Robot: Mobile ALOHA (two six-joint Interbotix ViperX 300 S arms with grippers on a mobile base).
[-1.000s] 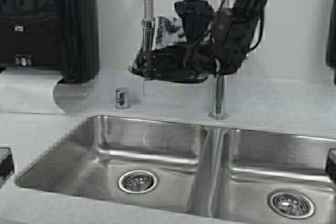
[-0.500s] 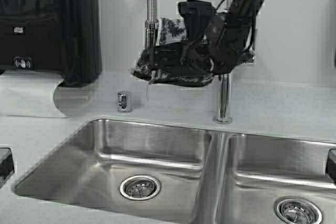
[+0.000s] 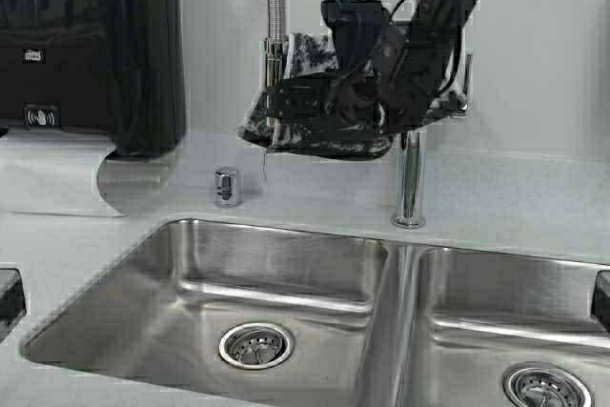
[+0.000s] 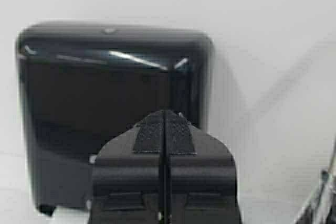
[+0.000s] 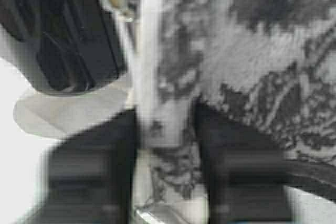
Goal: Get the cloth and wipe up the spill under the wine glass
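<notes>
The cloth [image 3: 315,140], with its dark floral print, hangs bunched over the faucet's hose above the counter behind the sink. My right gripper [image 3: 283,111] reaches in from the upper right and is closing on the cloth. In the right wrist view the cloth [image 5: 252,51] fills the space between my right gripper's [image 5: 165,124] black fingers. My left gripper [image 4: 164,116] is shut and empty, pointing at the black dispenser [image 4: 105,87]. The wine glass and the spill are out of view.
A double steel sink [image 3: 286,235] lies below, with the chrome faucet post [image 3: 410,178] at its divider and a coiled hose [image 3: 276,7] rising behind the cloth. A small chrome cap [image 3: 226,185] stands on the counter. The black paper towel dispenser [image 3: 86,45] hangs at the left.
The robot has moved: the sink, faucet and counter shift right and down in the high view. The right gripper has begun closing on the cloth at about the same spot in the picture.
</notes>
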